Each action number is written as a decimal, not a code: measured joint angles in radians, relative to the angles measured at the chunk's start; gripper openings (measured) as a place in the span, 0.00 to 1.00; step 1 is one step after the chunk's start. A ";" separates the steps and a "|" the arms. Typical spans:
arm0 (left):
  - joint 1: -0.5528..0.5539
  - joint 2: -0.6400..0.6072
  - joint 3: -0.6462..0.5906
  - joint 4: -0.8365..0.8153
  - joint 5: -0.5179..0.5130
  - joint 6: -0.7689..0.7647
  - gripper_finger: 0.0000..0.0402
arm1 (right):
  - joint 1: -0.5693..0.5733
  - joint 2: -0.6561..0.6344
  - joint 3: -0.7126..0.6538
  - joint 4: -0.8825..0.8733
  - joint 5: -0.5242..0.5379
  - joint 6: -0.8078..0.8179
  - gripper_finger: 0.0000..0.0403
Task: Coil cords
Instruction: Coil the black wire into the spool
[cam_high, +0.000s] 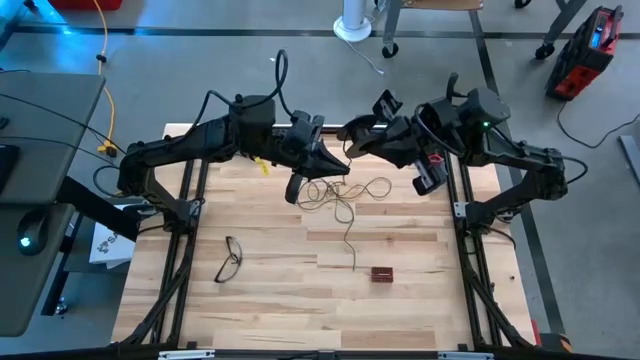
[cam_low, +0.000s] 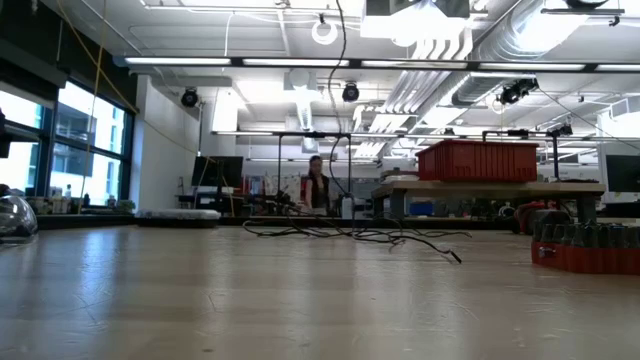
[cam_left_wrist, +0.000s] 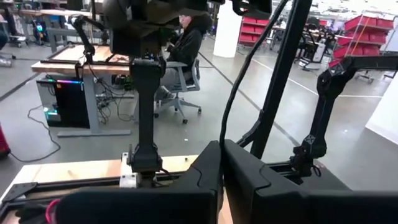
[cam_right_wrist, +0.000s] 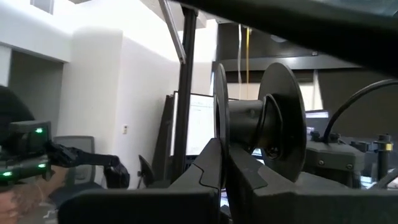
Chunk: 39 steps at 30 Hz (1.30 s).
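From above, you are working with both arms raised over the far half of the table (cam_high: 300, 300). The left gripper (cam_high: 335, 163) is pointing toward the right gripper (cam_high: 352, 140), the two nearly meeting, probably so one can feed wire while the other carries the spool. The wire (cam_high: 345, 195) is lying in loose loops just below them, with one tail running toward a small red-brown block (cam_high: 382, 273); a pair of glasses (cam_high: 230, 258) is sitting well apart, nearer the left arm.

At table height, you are seeing the wire (cam_low: 350, 235) sprawled low across the far boards, with a strand rising toward the grippers overhead. Whether it reaches either one is too faint to tell. A red rack (cam_low: 585, 250) is standing at one side, and a person is sitting in the room beyond.

Through the left wrist camera, your left fingers (cam_left_wrist: 205, 180) are pressing together, with a thin dark wire between them.

Through the right wrist camera, your right fingers (cam_right_wrist: 211, 171) are closed on the reel (cam_right_wrist: 261, 121), gripping one flange so that the hub is standing clear for winding.
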 joint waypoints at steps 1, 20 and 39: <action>0.005 0.002 0.000 0.002 0.002 0.000 0.01 | 0.003 0.004 0.000 0.002 -0.013 0.006 0.00; 0.088 0.007 0.000 0.002 0.111 0.076 0.00 | 0.079 0.084 0.001 -0.159 -0.221 0.210 0.00; 0.084 -0.066 0.000 -0.012 0.057 0.090 0.00 | 0.079 0.083 0.000 -0.446 -0.091 0.187 0.00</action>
